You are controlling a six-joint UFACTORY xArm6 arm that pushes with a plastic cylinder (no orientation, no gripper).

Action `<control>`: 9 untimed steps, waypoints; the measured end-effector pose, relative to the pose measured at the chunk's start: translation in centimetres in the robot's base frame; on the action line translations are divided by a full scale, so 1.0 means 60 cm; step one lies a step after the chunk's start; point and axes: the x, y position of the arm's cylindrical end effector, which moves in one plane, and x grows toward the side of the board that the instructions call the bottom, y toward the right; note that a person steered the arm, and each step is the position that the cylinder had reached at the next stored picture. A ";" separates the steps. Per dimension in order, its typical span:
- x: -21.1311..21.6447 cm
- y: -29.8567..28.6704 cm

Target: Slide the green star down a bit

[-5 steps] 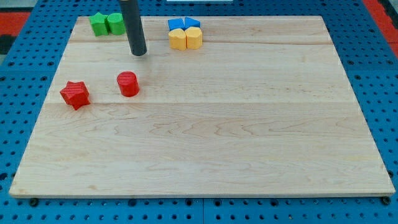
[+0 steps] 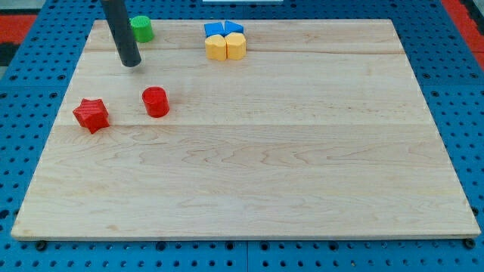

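My tip [image 2: 130, 63] rests on the wooden board [image 2: 265, 151] near its top left, just below the two green blocks. The dark rod [image 2: 121, 30] rises across the spot where the green star stood and hides it almost fully. The green cylinder [image 2: 141, 29] shows just to the rod's right, close to the board's top edge. I cannot tell whether the rod touches either green block.
A red cylinder [image 2: 155, 101] and a red star [image 2: 91, 114] lie below the tip at the left. Two blue blocks [image 2: 224, 29] sit above two yellow blocks [image 2: 226, 47] at the top centre.
The rod has moved left by roughly a block's width and now covers the green star, which showed before. No block has visibly moved.
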 end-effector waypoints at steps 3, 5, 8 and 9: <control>0.006 -0.177; -0.040 -0.173; -0.161 -0.177; -0.197 -0.114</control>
